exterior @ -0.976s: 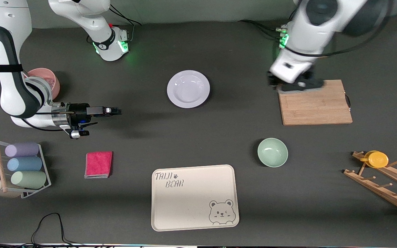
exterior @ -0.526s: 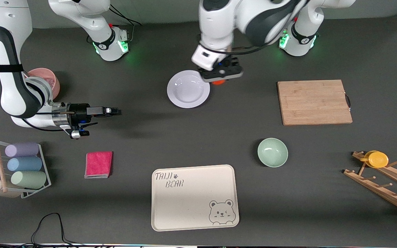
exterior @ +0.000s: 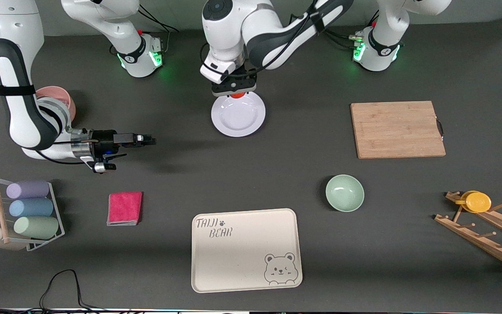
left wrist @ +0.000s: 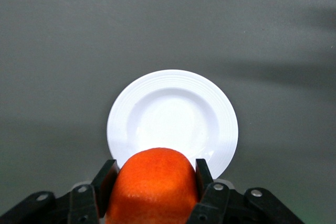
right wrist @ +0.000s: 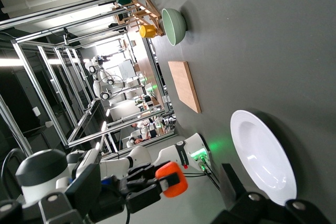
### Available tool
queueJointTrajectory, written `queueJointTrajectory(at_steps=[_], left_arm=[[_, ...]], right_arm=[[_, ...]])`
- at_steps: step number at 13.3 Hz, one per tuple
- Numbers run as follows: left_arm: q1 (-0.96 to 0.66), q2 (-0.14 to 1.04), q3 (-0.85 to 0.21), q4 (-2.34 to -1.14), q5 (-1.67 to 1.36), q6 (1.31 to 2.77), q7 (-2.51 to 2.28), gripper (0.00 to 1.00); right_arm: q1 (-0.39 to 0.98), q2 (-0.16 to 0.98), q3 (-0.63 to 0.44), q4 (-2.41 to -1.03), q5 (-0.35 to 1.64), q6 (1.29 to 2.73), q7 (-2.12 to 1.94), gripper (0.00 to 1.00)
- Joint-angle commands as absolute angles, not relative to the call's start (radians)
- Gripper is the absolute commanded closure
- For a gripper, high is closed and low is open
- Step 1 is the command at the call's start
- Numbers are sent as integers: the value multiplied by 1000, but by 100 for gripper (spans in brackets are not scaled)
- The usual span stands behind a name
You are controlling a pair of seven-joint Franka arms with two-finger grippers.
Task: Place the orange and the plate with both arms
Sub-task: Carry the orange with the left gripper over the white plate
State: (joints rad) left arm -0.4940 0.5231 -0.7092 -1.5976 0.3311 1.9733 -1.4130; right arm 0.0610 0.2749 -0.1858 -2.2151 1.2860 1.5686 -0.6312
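The left tool [exterior: 234, 88] is gripping the orange [left wrist: 156, 186] between its closed-down fingers [left wrist: 205, 174], the fruit filling the gap between them. It is hanging over the edge of the white plate [exterior: 238, 115] that lies toward the robots' bases, so only the rim sits directly under the orange. The shallow centre of the plate is lying a little toward the front camera from the left tool. That offset is what the coming move is turning on (a release here would probably land the fruit on the rim, from where it could roll onto the worktop).

The right tool [exterior: 145, 140] is waiting with its fingers spread wide and holding nothing. It is pointing sideways toward the plate, well apart from it, at the right arm's end of the worktop. The left tool is by far the nearer one to the plate.
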Motion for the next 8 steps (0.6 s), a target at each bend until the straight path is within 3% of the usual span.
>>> queueJointTrajectory(at_steps=[1,4,8], left_arm=[[-511,633,-698,-1562,379,2043,-1434,45],[-517,710,-681,-1575,413,2104,-1436,45],[-560,718,-623,-1652,413,2195,-1450,45]], right_arm=[[60,267,-207,-2244,1289,1563,-683,0],[64,281,-207,-2279,1293,1601,-748,0],[86,308,-207,-2356,1353,1631,-891,0]])
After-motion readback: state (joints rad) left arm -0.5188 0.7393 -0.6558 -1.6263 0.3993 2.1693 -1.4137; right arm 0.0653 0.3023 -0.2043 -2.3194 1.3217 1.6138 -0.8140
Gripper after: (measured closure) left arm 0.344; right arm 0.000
